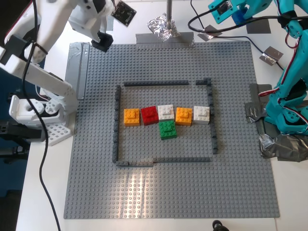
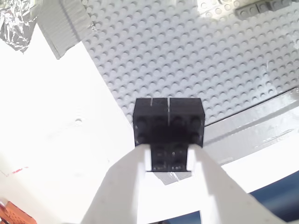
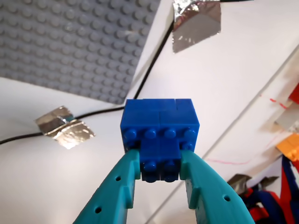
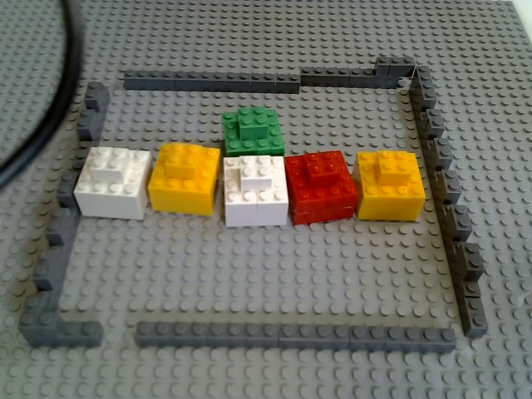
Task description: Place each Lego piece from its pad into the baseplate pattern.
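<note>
My second gripper (image 2: 169, 151), white-fingered, is shut on the black Lego piece (image 2: 168, 123). It hangs over the far left corner of the baseplate (image 1: 168, 192) in the exterior view, where this gripper (image 1: 102, 41) shows. My first gripper (image 3: 161, 158), teal, is shut on the blue Lego piece (image 3: 160, 123) above the white table, at the exterior view's top right (image 1: 239, 14). A dark grey pad (image 1: 258, 26) lies just beside it. The dark grey outline (image 1: 156, 83) frames orange (image 1: 131, 116), red (image 1: 149, 115), white (image 1: 166, 111) and green (image 1: 167, 129) bricks.
Crumpled foil (image 1: 162, 25) sits at the plate's far edge, and a smaller foil piece (image 1: 272, 55) lies at the exterior view's right. Black cables (image 1: 211, 21) cross the table there. Grey tape (image 1: 77, 62) and the white arm's base (image 1: 33, 115) flank one side, the teal base (image 1: 288, 110) the other.
</note>
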`<state>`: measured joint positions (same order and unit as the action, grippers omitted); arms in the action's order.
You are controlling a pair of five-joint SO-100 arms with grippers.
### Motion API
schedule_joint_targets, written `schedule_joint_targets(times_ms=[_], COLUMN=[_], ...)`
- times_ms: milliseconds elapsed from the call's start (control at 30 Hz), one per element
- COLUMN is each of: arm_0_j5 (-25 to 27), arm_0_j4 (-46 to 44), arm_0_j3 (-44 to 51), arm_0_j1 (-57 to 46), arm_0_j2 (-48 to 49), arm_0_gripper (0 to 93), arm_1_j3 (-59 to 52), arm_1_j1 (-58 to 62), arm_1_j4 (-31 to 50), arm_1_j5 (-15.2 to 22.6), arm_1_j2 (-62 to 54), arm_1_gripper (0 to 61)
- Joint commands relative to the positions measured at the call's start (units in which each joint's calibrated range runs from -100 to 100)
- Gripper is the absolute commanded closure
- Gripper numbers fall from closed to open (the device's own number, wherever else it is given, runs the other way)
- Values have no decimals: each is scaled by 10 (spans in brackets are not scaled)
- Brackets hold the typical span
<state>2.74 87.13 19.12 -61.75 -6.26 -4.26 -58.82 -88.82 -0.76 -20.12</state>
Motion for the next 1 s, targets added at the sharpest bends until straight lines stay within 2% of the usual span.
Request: schedule_joint_targets(times_ms=[0,167,433,633,767,967], arm_0_j5=[-1,-1,-1,-1,-1,-1], arm_0_j4=[-3,-3,-3,-2,33,38], arm_0_j3=[-36,-82,-156,-180,-173,-179], arm_0_j1=[24,49,109,138,164,199], arm_0_j2=[79,126,212,245,251,275], arm_0_gripper=[885,885,886,886,886,886], arm_1_j3=[-34,-72,-157,-196,-223,-230], arm_1_j1=[55,103,227,319,377,413], arm_1_j4=[-1,1,66,148,218,271], arm_1_j5=[-5,-14,-20,-29,-38,-50], arm_1_j2=[-73,-99,-140,-137,-118,-72], arm_1_gripper=[612,612,612,612,612,612])
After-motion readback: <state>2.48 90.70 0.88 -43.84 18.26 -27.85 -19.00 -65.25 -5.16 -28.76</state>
